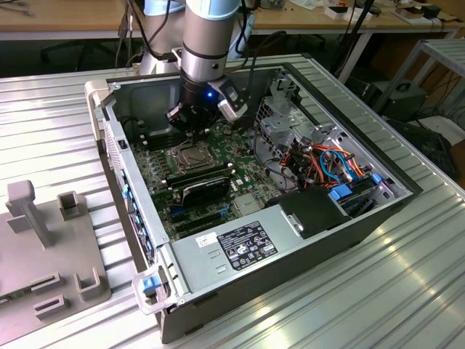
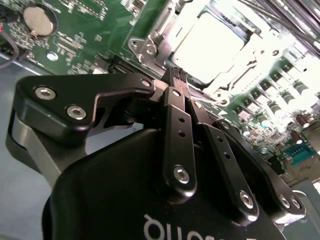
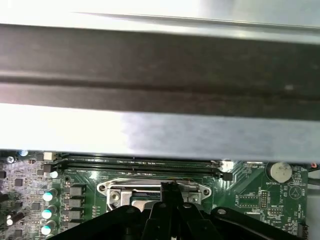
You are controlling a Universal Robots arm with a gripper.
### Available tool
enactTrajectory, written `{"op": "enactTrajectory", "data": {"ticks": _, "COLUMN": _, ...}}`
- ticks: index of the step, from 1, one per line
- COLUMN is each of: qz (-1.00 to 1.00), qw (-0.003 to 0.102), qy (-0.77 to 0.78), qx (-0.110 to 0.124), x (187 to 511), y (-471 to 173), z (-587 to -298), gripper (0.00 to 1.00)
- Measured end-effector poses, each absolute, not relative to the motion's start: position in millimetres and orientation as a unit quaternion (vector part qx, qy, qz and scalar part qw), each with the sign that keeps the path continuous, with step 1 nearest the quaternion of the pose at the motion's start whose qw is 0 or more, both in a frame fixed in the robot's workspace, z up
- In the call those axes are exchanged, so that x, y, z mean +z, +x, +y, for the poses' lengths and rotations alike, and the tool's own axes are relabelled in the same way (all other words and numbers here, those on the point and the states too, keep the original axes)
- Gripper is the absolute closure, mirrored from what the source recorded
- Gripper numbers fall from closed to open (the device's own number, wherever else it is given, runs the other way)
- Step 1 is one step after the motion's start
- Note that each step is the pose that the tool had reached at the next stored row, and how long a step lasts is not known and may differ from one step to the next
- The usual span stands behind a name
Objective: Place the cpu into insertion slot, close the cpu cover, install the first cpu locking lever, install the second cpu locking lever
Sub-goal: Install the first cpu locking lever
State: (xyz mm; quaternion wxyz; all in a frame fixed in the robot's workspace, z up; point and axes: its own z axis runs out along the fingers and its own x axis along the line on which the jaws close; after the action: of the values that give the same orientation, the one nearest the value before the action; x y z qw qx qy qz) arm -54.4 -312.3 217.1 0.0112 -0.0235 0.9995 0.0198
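The cpu (image 2: 207, 42) lies flat in the insertion slot (image 1: 189, 155) on the green board, with the gripper (image 2: 178, 75) clenched just over the slot's edge.

Taking the insertion slot as the landmark and going from largest to smallest: the open computer case (image 1: 407, 190) surrounds it on the ribbed metal table (image 1: 51, 123); the green board (image 1: 156, 171) lies all around it; the robot arm (image 1: 211, 36) stands above it, toward the back wall of the case; the black memory slots (image 1: 200, 177) run just beside it, on its near side in the exterior view. The cpu cover (image 2: 162, 22) frames the chip's pale top. In both wrist views the gripper's black fingers (image 2: 172, 107) are pressed together, holding nothing, tips near the slot's metal rim; whether they touch it cannot be told. A round coin battery (image 3: 280, 171) sits well apart from the slot.
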Motion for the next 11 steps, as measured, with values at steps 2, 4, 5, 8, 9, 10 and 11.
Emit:
{"op": "enactTrajectory", "data": {"ticks": 2, "qz": 0.999, "qw": 0.011, "qy": -0.024, "qx": 0.020, "x": 218.2, "y": -56.9, "z": -312.0, "gripper": 0.89}}
{"op": "enactTrajectory", "data": {"ticks": 4, "qz": 0.999, "qw": 0.011, "qy": -0.024, "qx": 0.020, "x": 219.8, "y": -57.6, "z": -310.6, "gripper": 0.89}}
{"op": "enactTrajectory", "data": {"ticks": 5, "qz": 0.999, "qw": 0.011, "qy": -0.024, "qx": 0.020, "x": 220.8, "y": -57.8, "z": -309.5, "gripper": 0.89}}
{"op": "enactTrajectory", "data": {"ticks": 8, "qz": 0.999, "qw": 0.011, "qy": -0.024, "qx": 0.020, "x": 221.8, "y": -58.3, "z": -306.1, "gripper": 0.89}}
{"op": "enactTrajectory", "data": {"ticks": 9, "qz": 0.999, "qw": 0.011, "qy": -0.024, "qx": 0.020, "x": 221.8, "y": -58.3, "z": -305.5, "gripper": 0.89}}
{"op": "enactTrajectory", "data": {"ticks": 10, "qz": 0.999, "qw": 0.011, "qy": -0.024, "qx": 0.020, "x": 221.8, "y": -58.3, "z": -304.4, "gripper": 0.89}}
{"op": "enactTrajectory", "data": {"ticks": 11, "qz": 0.999, "qw": 0.011, "qy": -0.024, "qx": 0.020, "x": 221.8, "y": -58.4, "z": -302.8, "gripper": 0.89}}
